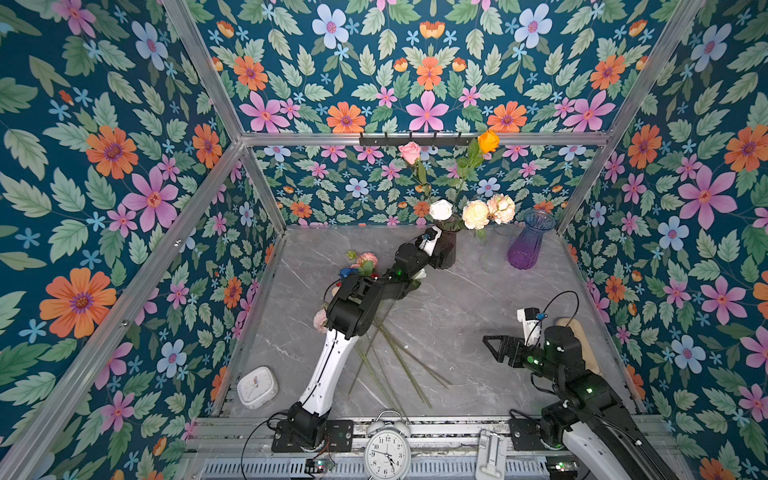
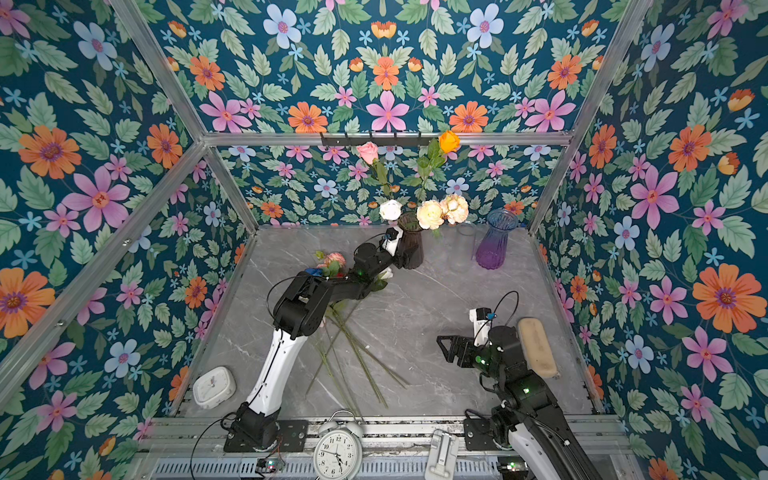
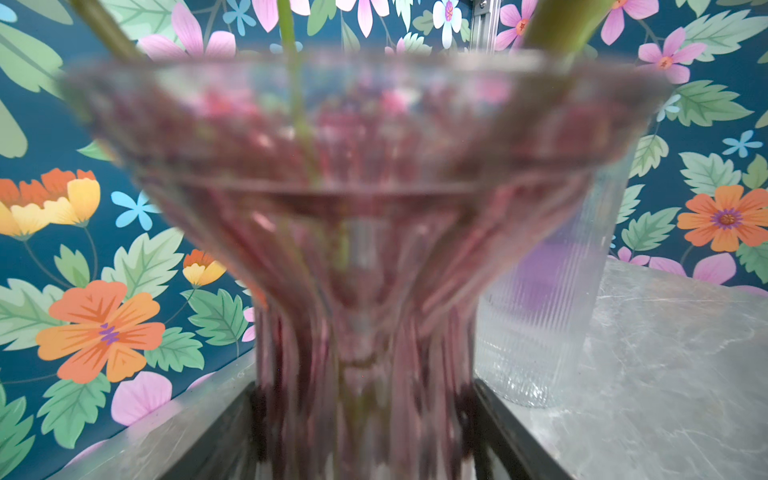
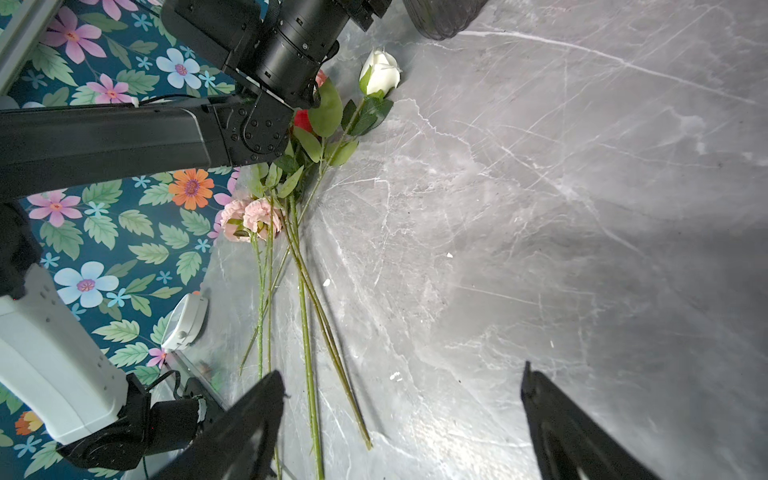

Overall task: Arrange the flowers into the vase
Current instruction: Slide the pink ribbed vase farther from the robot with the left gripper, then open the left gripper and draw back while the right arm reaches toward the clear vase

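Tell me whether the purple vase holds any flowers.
Empty: no stem rises from the purple vase in both top views. The standing flowers rise from the dark vase.

walls: teal floral wallpaper (image 1: 124, 166) | frame: aluminium bars (image 1: 291, 138) | floor: grey marble tabletop (image 1: 478, 299) | light: even

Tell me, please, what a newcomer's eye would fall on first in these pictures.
First, the loud flowered wallpaper on every wall. Then the dark vase at the back of the table, already holding several flowers, its neck gripped by the left gripper. Loose flowers lie on the table under the left arm.
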You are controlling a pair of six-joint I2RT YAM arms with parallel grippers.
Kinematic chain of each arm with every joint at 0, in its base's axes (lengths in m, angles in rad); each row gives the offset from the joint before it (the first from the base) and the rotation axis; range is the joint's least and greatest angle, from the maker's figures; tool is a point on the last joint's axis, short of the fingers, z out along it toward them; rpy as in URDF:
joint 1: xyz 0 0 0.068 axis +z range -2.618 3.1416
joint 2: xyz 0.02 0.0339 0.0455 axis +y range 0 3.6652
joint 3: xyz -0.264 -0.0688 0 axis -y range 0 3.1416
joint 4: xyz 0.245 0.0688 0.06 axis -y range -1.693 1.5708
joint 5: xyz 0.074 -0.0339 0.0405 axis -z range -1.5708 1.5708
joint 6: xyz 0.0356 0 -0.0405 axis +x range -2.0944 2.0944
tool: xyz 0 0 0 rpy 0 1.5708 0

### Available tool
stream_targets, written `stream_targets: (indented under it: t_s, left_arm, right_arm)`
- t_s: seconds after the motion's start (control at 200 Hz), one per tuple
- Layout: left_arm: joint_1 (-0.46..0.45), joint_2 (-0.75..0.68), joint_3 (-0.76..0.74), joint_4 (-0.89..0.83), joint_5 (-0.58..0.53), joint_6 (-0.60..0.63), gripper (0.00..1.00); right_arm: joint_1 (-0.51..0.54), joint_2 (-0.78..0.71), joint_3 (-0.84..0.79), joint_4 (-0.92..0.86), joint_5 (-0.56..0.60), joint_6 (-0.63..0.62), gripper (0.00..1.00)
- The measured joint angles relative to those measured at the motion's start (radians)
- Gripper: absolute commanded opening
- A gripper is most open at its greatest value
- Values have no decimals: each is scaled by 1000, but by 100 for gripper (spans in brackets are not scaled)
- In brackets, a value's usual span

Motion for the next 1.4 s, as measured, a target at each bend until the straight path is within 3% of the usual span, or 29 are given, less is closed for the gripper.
stream_targets:
  t_s: [0.62,0.811,1.151,1.401]
  left_arm:
    - [42,122,197,-30,56,-52,72]
    - [51,126,212,-64,69,-57,91]
    - [51,81,86,-55,80,-77,100]
    - [36,-100,-202,76,54,-96,100]
  right_arm:
    - [0,31,43,-50,-22,15,90]
    - [0,40,53,-53,-22,16,90]
    - [0,76,53,-42,-23,24,90]
    - [-3,132,67,-6,-35,51,90]
